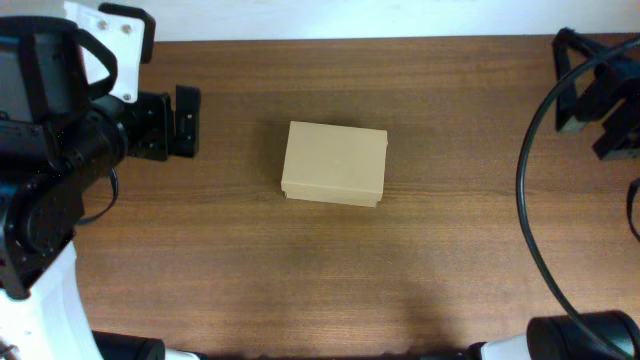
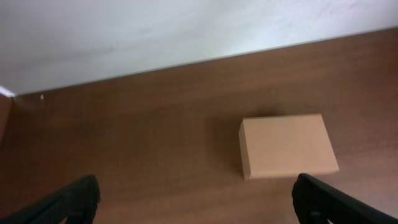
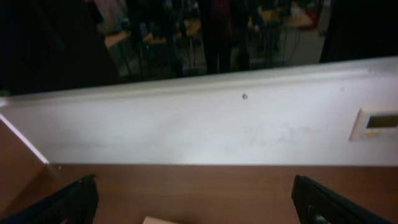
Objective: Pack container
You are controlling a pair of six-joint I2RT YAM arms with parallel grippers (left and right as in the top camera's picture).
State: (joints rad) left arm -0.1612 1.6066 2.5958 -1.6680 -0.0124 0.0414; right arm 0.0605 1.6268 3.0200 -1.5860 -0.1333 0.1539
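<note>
The container [image 1: 334, 163] is a plain tan cardboard box with its lid shut, lying near the middle of the table. It also shows in the left wrist view [image 2: 287, 145], and one corner of it shows at the bottom edge of the right wrist view [image 3: 158, 220]. My left gripper [image 1: 187, 122] is open and empty at the far left, well apart from the box; its fingertips frame the left wrist view [image 2: 199, 202]. My right gripper [image 3: 196, 202] is open and empty; its arm is at the far right edge of the overhead view.
The brown wooden table [image 1: 330, 270] ends at a white wall [image 2: 155, 31] along its back edge. Black cable [image 1: 530, 200] loops over the right side of the table. The left arm's body [image 1: 50, 150] fills the left edge.
</note>
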